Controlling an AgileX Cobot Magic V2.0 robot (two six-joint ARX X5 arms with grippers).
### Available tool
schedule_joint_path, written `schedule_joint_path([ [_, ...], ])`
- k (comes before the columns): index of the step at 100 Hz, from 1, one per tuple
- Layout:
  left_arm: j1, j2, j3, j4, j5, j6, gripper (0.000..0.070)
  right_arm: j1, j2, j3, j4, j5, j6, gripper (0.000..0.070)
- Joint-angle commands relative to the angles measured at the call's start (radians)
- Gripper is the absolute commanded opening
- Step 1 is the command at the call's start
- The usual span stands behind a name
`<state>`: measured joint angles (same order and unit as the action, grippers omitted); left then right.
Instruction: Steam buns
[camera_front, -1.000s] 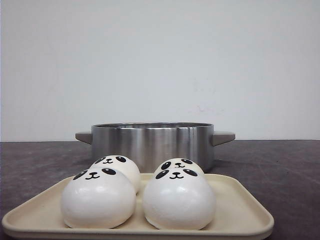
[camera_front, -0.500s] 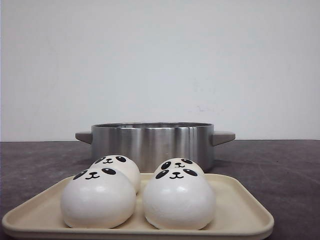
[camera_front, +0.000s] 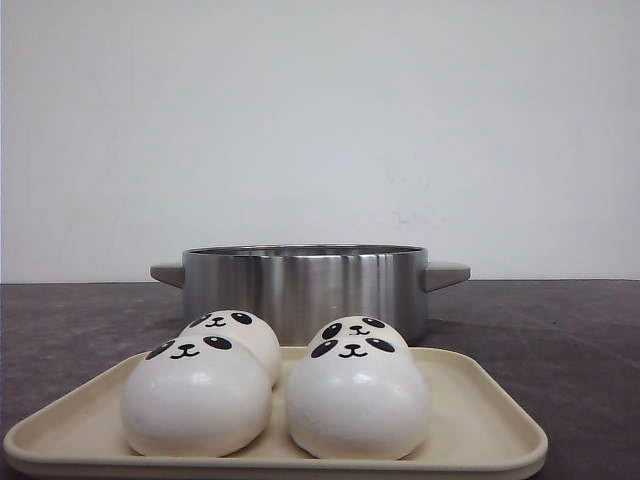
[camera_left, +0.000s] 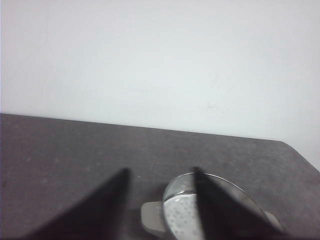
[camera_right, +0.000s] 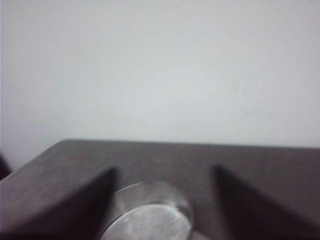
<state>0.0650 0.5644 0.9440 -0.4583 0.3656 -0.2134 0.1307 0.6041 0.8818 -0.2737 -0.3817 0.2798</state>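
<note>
Several glossy white panda-faced buns sit on a beige tray (camera_front: 480, 420) at the front: front left bun (camera_front: 196, 396), front right bun (camera_front: 357, 398), back left bun (camera_front: 240, 335), back right bun (camera_front: 358, 329). Behind the tray stands a steel steamer pot (camera_front: 305, 287) with grey handles. The pot also shows in the left wrist view (camera_left: 185, 215), with a perforated floor, and blurred in the right wrist view (camera_right: 150, 215). My left gripper (camera_left: 160, 172) is open and empty above the table. My right gripper (camera_right: 165, 170) is open and empty. Neither gripper shows in the front view.
The dark grey table (camera_front: 560, 330) reaches back to a plain white wall (camera_front: 320, 120). The table's far corners show in the wrist views.
Nothing has visibly changed in the front view.
</note>
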Motion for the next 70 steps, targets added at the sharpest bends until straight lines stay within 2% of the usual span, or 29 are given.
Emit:
schedule_joint_path([
  [1,-0.019,0.003,0.011,-0.006,-0.002,0.019,0.0443,0.013,0.021,0.026,0.001,-0.04,0.041,0.067],
  [14,-0.075,0.004,0.011,-0.05,-0.002,0.027,0.0443,0.058,0.045,0.035,0.001,-0.048,0.05,0.0669],
  [22,-0.109,0.014,0.011,-0.082,-0.002,0.052,0.0444,0.107,0.07,0.035,-0.012,-0.027,0.05,0.0669],
  [32,-0.146,0.027,0.011,-0.113,-0.002,0.075,0.0454,0.207,0.119,0.035,-0.046,0.05,0.05,0.0669],
  [36,-0.159,0.031,0.011,-0.124,-0.002,0.074,0.0479,0.259,0.146,0.036,-0.065,0.087,0.051,0.0667],
  [47,-0.185,0.04,0.011,-0.141,-0.002,0.074,0.0483,0.422,0.248,0.061,-0.166,0.194,0.074,0.0618],
  [56,-0.205,0.042,0.011,-0.151,-0.002,0.074,0.0483,0.537,0.36,0.106,-0.278,0.272,0.136,0.0615],
  [70,-0.231,0.041,0.011,-0.155,-0.003,0.072,0.0483,0.636,0.543,0.19,-0.41,0.28,0.2,0.0615],
])
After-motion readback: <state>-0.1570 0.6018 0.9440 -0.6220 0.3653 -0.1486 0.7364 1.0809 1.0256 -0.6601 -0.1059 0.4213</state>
